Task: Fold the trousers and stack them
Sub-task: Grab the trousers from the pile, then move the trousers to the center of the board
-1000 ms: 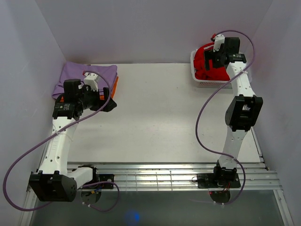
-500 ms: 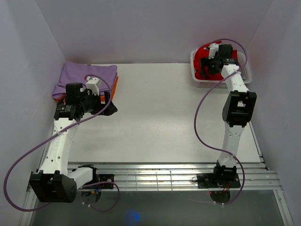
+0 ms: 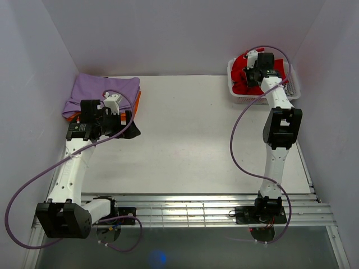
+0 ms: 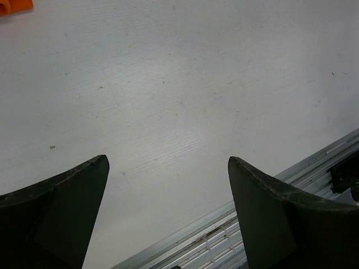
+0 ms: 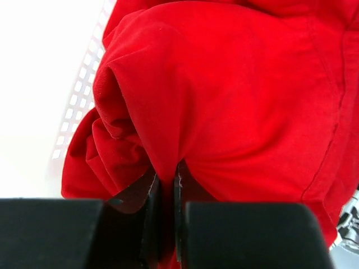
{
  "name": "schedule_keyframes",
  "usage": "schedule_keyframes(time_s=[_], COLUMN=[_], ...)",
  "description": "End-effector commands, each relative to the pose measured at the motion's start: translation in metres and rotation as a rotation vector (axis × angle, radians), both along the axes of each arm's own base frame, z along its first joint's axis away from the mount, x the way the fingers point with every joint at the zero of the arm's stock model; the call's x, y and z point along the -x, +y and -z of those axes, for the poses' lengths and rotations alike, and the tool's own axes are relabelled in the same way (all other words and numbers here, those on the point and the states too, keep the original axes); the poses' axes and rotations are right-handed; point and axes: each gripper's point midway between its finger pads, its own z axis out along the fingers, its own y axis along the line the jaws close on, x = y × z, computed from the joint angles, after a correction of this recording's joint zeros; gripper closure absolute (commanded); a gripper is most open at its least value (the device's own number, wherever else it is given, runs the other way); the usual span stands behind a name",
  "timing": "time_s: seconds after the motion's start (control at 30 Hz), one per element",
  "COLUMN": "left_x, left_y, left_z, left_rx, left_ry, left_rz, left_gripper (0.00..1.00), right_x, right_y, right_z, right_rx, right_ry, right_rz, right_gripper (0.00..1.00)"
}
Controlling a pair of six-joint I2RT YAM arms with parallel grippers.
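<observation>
The bright red trousers lie bunched in the white basket at the table's far right corner. My right gripper reaches down into the basket. In the right wrist view its jaws are shut on a pinched fold of the trousers, the red cloth squeezed between the two black fingers. My left gripper hovers over the table on the left. In the left wrist view it stands wide open with nothing between its fingers.
A lilac-purple folded cloth on top of an orange one sits at the far left, just behind the left gripper. The metal rail runs along the table's near edge. White walls close the sides and back.
My right gripper has dropped into the basket and shut on a fold of the red trousers. The left arm has shifted slightly, its gripper still open.
</observation>
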Motion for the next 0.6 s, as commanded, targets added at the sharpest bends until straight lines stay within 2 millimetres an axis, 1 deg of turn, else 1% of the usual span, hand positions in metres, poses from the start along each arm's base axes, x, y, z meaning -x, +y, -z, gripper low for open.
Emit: schedule_keyframes(time_s=[0.0,0.07,0.1,0.13,0.17,0.2,0.23,0.27,0.3,0.33,0.37,0.4,0.43,0.47,0.5,0.53,0.57], left_x=[-0.003,-0.003,-0.003,-0.004,-0.004,-0.005,-0.007,-0.009,-0.010,-0.013,-0.016,-0.017,-0.020,-0.022,-0.024,-0.025,-0.028], left_y=[0.000,0.000,-0.001,-0.001,-0.001,-0.001,0.001,0.002,0.003,0.007,0.009,0.011,0.012,0.015,0.016,0.018,0.018], left_z=[-0.016,-0.017,-0.018,-0.019,-0.021,-0.024,-0.026,-0.028,-0.029,-0.030,-0.032,-0.033,-0.033,-0.037,-0.038,-0.040,-0.045], left_rx=[-0.001,0.004,0.006,0.007,0.009,0.011,0.009,0.007,0.007,-0.007,-0.011,-0.017,-0.023,-0.035,-0.039,-0.043,-0.045], left_ry=[-0.032,-0.033,-0.033,-0.035,-0.038,-0.048,-0.063,-0.069,-0.074,-0.087,-0.098,-0.103,-0.106,-0.117,-0.121,-0.126,-0.146], left_rz=[-0.001,-0.004,-0.006,-0.007,-0.009,-0.015,-0.024,-0.036,-0.053,-0.073,-0.083,-0.095,-0.105,-0.120,-0.125,-0.129,-0.135], left_gripper=[0.02,0.02,0.02,0.02,0.02,0.02,0.02,0.02,0.02,0.02,0.02,0.02,0.02,0.02,0.02,0.02,0.02], right_x=[-0.007,-0.003,0.005,0.008,0.012,0.025,0.032,0.037,0.045,0.062,0.072,0.091,0.102,0.113,0.136,0.148,0.157], right_y=[-0.015,-0.016,-0.017,-0.018,-0.019,-0.019,-0.018,-0.018,-0.016,-0.013,-0.010,-0.007,-0.001,0.003,0.008,0.017,0.023], right_z=[-0.105,-0.144,-0.180,-0.206,-0.228,-0.264,-0.285,-0.312,-0.332,-0.362,-0.388,-0.415,-0.432,-0.445,-0.477,-0.488,-0.495], right_rx=[0.046,0.046,0.042,0.029,0.022,0.015,-0.003,-0.015,-0.029,-0.047,-0.079,-0.096,-0.116,-0.136,-0.169,-0.188,-0.205], right_ry=[-0.236,-0.320,-0.392,-0.460,-0.510,-0.587,-0.636,-0.715,-0.766,-0.837,-0.913,-0.977,-1.020,-1.048,-1.136,-1.161,-1.177], right_rz=[0.039,0.048,0.053,0.064,0.069,0.074,0.081,0.084,0.084,0.071,0.065,0.052,0.022,0.005,-0.020,-0.068,-0.098], right_gripper=[0.92,0.92,0.92,0.92,0.92,0.92,0.92,0.92,0.92,0.92,0.92,0.92,0.92,0.92,0.92,0.92,0.92])
